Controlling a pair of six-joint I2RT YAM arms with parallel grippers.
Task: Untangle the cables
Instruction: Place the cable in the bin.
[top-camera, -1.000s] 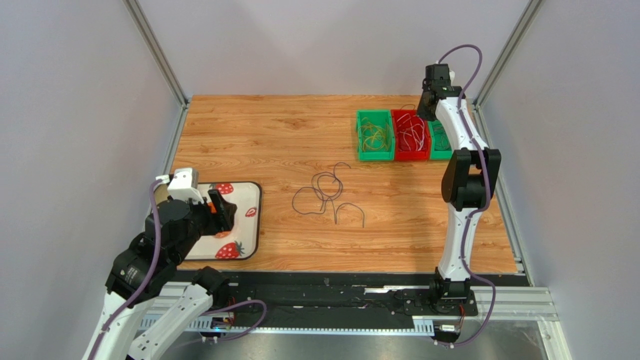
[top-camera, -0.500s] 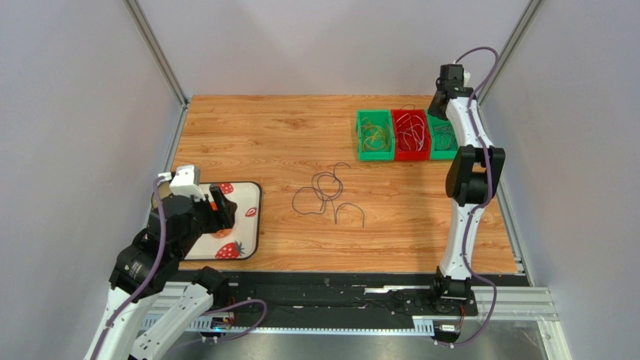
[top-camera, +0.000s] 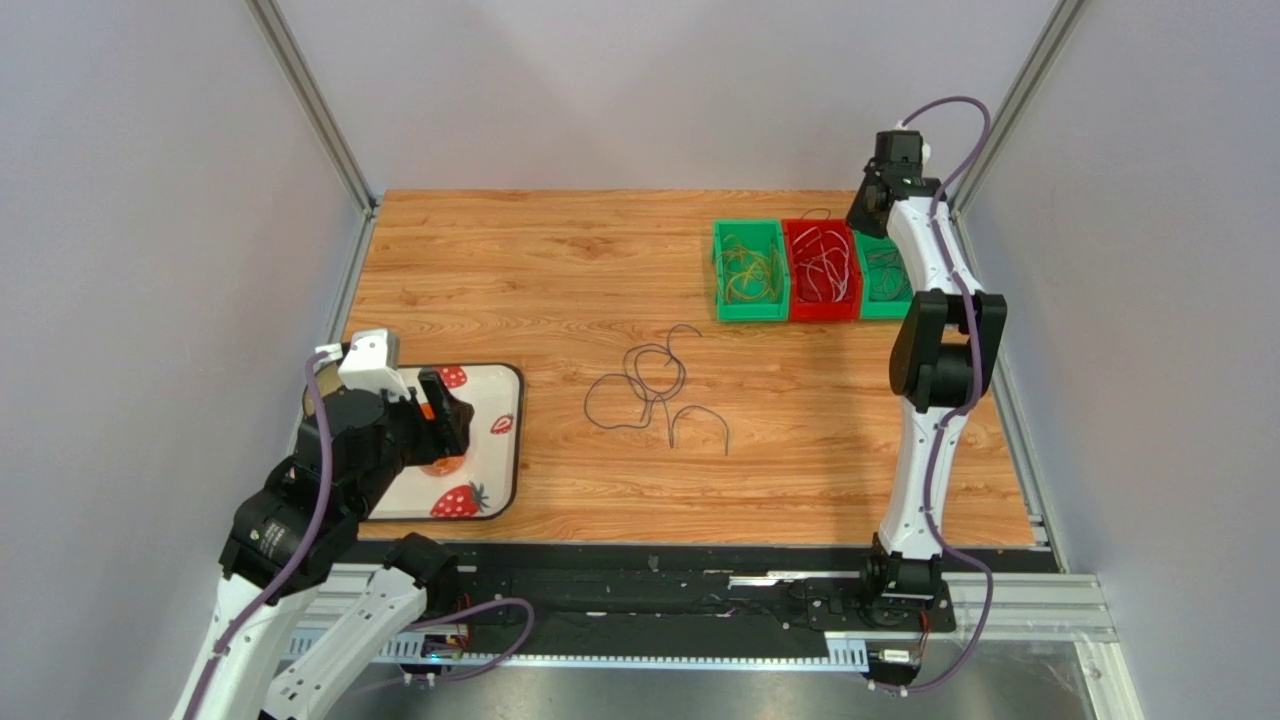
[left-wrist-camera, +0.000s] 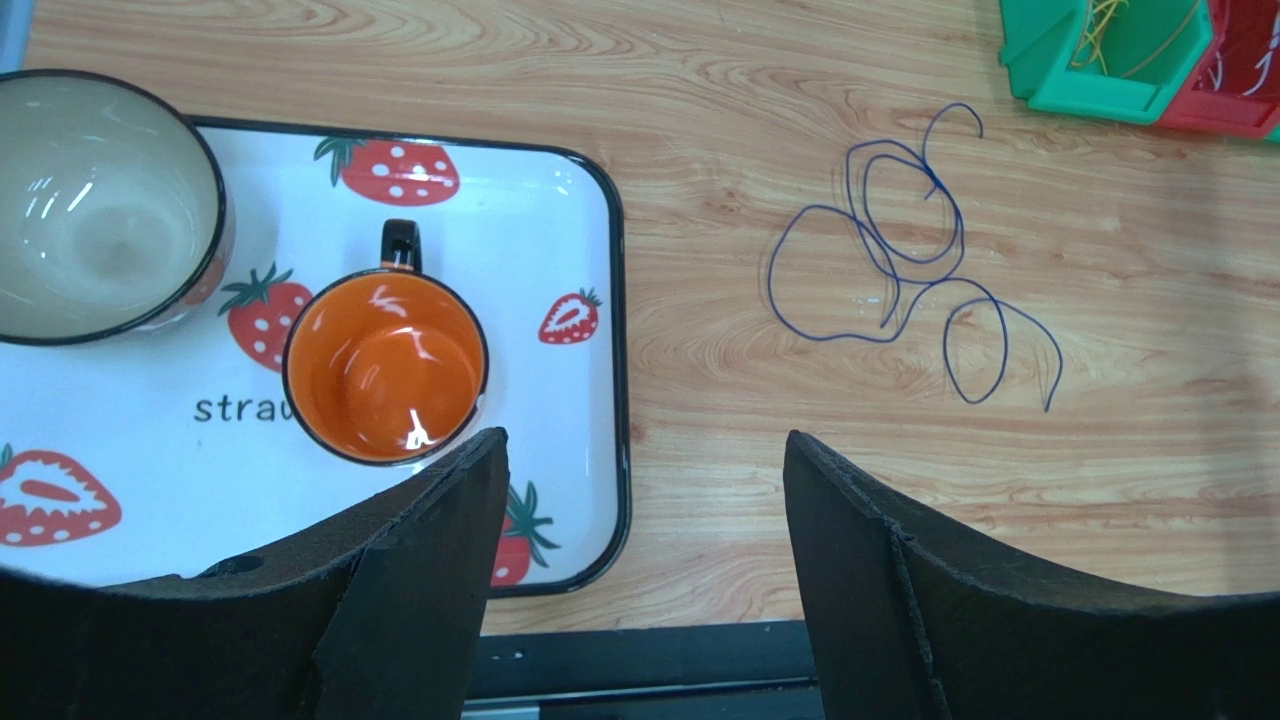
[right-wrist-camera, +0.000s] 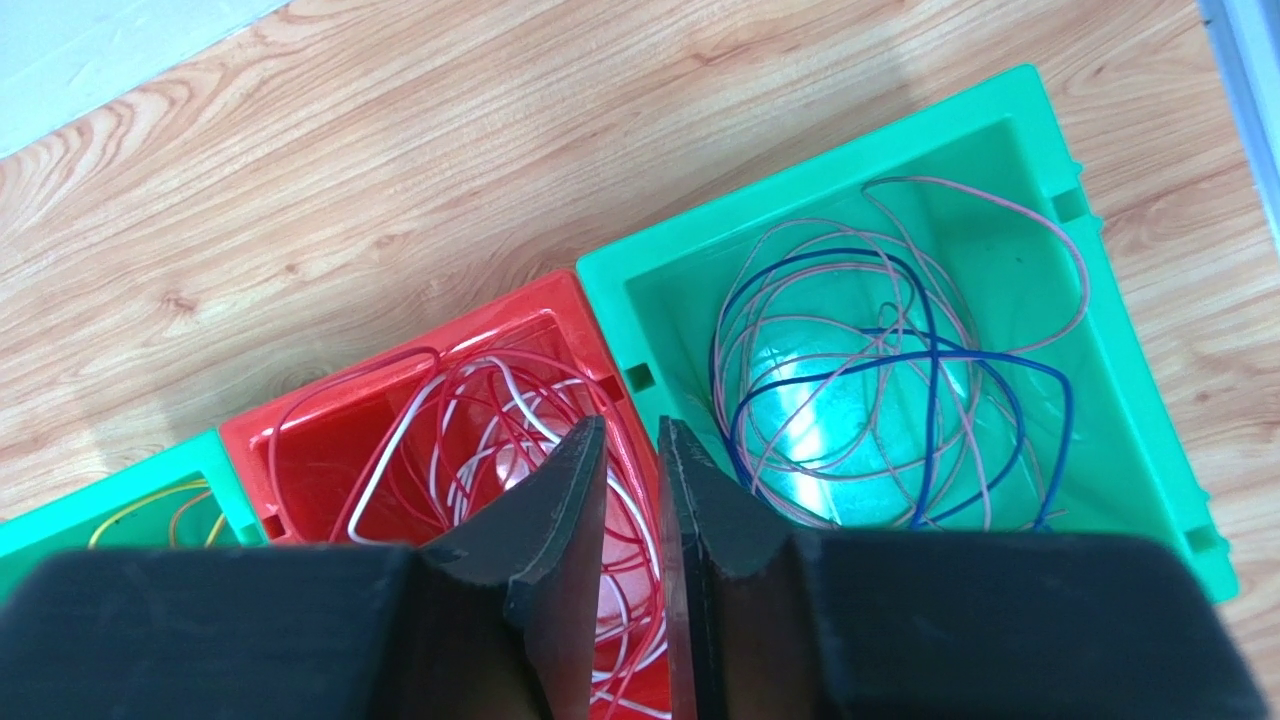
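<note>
Hovering over the three bins by the table's far right corner, the right tool has its jaws a narrow slit apart with no strand between them. Below it, the red bin holds white and red cables, and the right-hand green bin holds blue and pink cables. The left-hand green bin holds yellow cables. One dark blue cable lies in loose loops near the middle of the table, well apart from the bins.

The left tool hangs empty, jaws wide apart, over the strawberry tray at the near left corner, which carries an orange mug and a bowl.

That dark loop looks like the next fetch. The right arm should clear the bin rims, pinch a free end rather than a crossing, and draw it out slowly.

A second ago the right arm was a little farther left, over the red bin. It has since moved slightly to the right. The left arm and the loose loops have not shifted.
</note>
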